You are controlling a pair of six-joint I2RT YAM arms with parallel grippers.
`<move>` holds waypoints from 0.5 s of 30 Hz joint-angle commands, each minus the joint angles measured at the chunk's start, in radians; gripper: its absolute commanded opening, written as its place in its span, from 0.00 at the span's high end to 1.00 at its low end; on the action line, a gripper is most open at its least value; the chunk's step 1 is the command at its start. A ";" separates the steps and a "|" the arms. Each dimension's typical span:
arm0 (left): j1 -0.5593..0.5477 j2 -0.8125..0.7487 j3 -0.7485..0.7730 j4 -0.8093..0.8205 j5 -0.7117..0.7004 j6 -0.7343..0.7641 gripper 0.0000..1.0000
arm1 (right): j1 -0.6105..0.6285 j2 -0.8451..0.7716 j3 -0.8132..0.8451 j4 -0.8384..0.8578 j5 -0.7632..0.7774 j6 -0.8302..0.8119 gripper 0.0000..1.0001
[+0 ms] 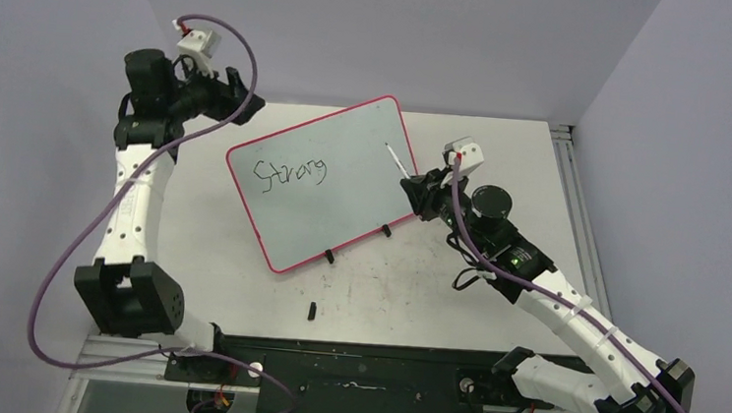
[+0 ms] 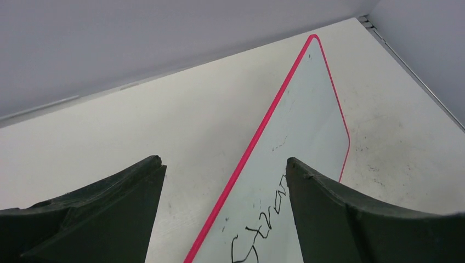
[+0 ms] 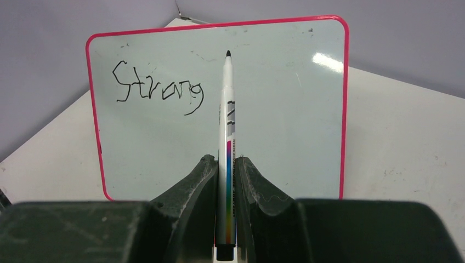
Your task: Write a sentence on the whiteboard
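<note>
While the whiteboard stands on the middle of the table, the left pincer hovers off its eleven o'clock corner, its jaws spread wide and empty. At the board's three o'clock edge the right pincer pinches a marker pointing toward ten o'clock. The sentence, so far only "Strong", lies at nine o'clock from the marker's tip.

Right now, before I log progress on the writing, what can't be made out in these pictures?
1. Whether the marker tip touches the whiteboard: right wrist view looks along the barrel, top view too small.
2. The sentence, left wrist view: cut by the bottom edge and the left claw.
3. Small black object on the table, top view: too small to identify.
</note>
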 commanded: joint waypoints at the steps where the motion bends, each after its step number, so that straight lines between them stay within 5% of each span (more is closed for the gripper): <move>1: -0.089 0.222 0.256 -0.322 0.031 0.201 0.21 | -0.014 -0.031 0.008 -0.011 -0.048 -0.006 0.95; 9: -0.180 0.532 0.644 -0.562 0.078 0.262 0.21 | -0.020 -0.074 0.011 -0.069 -0.061 -0.003 0.95; 15: -0.205 0.622 0.716 -0.618 0.132 0.268 0.21 | -0.025 -0.096 -0.002 -0.089 -0.053 0.003 0.95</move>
